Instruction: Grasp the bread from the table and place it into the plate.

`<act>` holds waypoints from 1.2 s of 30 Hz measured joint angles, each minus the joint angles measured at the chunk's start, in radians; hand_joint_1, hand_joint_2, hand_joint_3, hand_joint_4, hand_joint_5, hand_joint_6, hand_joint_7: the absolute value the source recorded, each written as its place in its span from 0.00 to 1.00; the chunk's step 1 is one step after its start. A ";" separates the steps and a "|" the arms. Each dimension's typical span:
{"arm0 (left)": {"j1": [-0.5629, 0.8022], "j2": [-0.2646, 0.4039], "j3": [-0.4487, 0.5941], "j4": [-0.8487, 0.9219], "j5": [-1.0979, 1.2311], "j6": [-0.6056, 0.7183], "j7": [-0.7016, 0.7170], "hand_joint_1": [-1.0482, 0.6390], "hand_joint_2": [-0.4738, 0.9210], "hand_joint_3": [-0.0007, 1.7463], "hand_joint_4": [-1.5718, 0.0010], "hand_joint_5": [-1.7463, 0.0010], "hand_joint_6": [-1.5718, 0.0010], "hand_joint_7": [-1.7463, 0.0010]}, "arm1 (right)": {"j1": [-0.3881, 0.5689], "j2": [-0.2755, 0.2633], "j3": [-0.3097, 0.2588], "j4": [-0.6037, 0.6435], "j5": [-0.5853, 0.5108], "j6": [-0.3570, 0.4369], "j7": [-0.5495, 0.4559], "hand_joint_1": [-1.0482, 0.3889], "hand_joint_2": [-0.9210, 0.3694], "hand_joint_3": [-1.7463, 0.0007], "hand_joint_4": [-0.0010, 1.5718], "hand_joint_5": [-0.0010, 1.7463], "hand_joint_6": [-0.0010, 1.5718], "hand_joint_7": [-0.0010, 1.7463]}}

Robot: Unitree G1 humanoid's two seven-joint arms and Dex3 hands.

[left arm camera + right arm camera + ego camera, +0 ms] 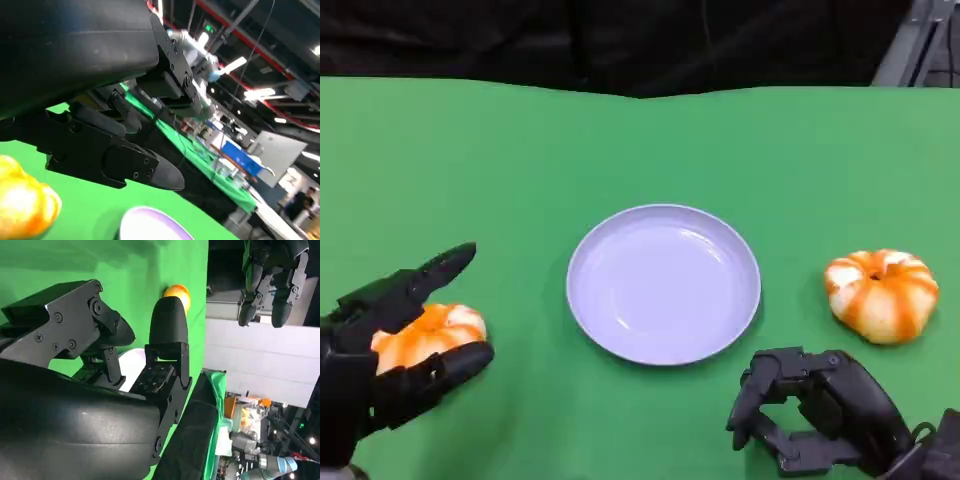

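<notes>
Two round orange-and-white striped breads lie on the green table. The left bread (430, 333) (22, 202) lies below the spread fingers of my left hand (390, 350): one finger reaches over its far side, the thumb hangs above its near side, and I cannot see a firm grip. The lilac plate (663, 283) (150, 226) stands at the table's middle with nothing on it. My right hand (815, 410) hovers at the lower right, near the plate's front edge, fingers (167, 320) curled in on nothing. The right bread (881, 294) lies beyond it, untouched.
The green table (620, 140) stretches wide behind the plate to a dark backdrop. In the right wrist view a sliver of the plate (131, 367) and an orange bread (178, 292) show past the fingers. My own left hand hangs in the background.
</notes>
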 measured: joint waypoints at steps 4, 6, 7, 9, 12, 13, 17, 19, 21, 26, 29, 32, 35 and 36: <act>0.004 0.004 -0.017 0.000 0.011 0.006 0.031 0.23 1.00 0.03 0.47 0.99 0.54 0.99 | 0.000 0.000 0.000 0.000 0.000 0.000 0.000 0.81 0.24 0.40 0.58 0.76 0.60 0.59; 0.005 0.009 -0.022 -0.006 0.030 0.021 0.046 0.21 1.00 0.04 0.48 1.00 0.54 1.00 | 0.000 0.000 0.000 0.000 0.000 0.000 0.000 0.81 0.24 0.40 0.58 0.76 0.60 0.59; 0.007 0.016 -0.021 -0.015 0.057 0.039 0.057 0.21 1.00 0.04 0.48 1.00 0.54 1.00 | 0.000 0.000 0.000 0.000 0.000 0.000 0.000 0.81 0.25 0.40 0.58 0.76 0.60 0.59; 0.012 0.034 -0.021 -0.024 0.098 0.078 0.080 0.20 1.00 0.04 0.49 1.00 0.54 1.00 | 0.000 0.000 0.000 0.000 0.000 0.000 0.000 0.81 0.25 0.40 0.59 0.76 0.60 0.59; 0.026 0.062 -0.025 -0.048 0.177 0.160 0.108 0.18 1.00 0.03 0.55 1.00 0.62 1.00 | 0.000 0.000 0.000 0.000 -0.001 0.000 -0.001 0.80 0.24 0.40 0.58 0.76 0.60 0.59; 0.032 0.082 -0.025 -0.053 0.215 0.203 0.112 0.18 1.00 0.03 0.55 1.00 0.62 1.00 | 0.000 0.000 0.000 0.000 -0.001 0.000 -0.002 0.80 0.24 0.40 0.58 0.76 0.60 0.58; 0.039 0.126 -0.044 -0.064 0.260 0.296 0.140 0.18 1.00 0.03 0.55 1.00 0.63 1.00 | 0.000 -0.001 0.000 0.000 -0.002 0.000 -0.004 0.80 0.24 0.41 0.58 0.76 0.60 0.58; 0.045 0.132 -0.060 -0.072 0.261 0.310 0.152 0.17 1.00 0.04 0.57 1.00 0.63 1.00 | 0.000 0.000 0.000 0.000 -0.002 0.000 -0.004 0.80 0.24 0.41 0.58 0.76 0.60 0.58; 0.040 0.147 -0.081 -0.064 0.263 0.333 0.156 0.13 1.00 0.08 0.60 1.00 0.65 1.00 | 0.000 -0.001 0.000 0.000 -0.002 0.000 -0.005 0.81 0.24 0.41 0.58 0.76 0.60 0.58; -0.013 0.220 -0.134 0.091 0.276 0.473 0.134 0.12 1.00 0.10 0.60 0.99 0.65 1.00 | 0.002 -0.002 -0.001 -0.001 -0.001 0.000 -0.005 0.81 0.24 0.40 0.58 0.76 0.60 0.58; -0.027 0.237 -0.167 0.138 0.260 0.482 0.136 0.12 1.00 0.10 0.60 1.00 0.65 1.00 | 0.002 -0.002 0.000 -0.001 -0.002 0.000 -0.006 0.81 0.25 0.40 0.58 0.76 0.60 0.58; -0.039 0.247 -0.189 0.163 0.238 0.484 0.138 0.12 1.00 0.10 0.60 1.00 0.65 1.00 | 0.002 -0.002 0.000 -0.002 -0.002 0.000 -0.010 0.81 0.25 0.40 0.58 0.76 0.60 0.58; -0.062 0.261 -0.214 0.204 0.231 0.486 0.147 0.11 1.00 0.11 0.60 1.00 0.64 1.00 | 0.002 -0.002 0.000 -0.003 -0.002 0.000 -0.010 0.81 0.25 0.40 0.58 0.76 0.60 0.58; -0.066 0.264 -0.220 0.216 0.229 0.486 0.150 0.11 1.00 0.11 0.60 1.00 0.64 1.00 | 0.002 -0.002 0.000 -0.003 -0.002 0.000 -0.010 0.81 0.25 0.40 0.58 0.76 0.60 0.58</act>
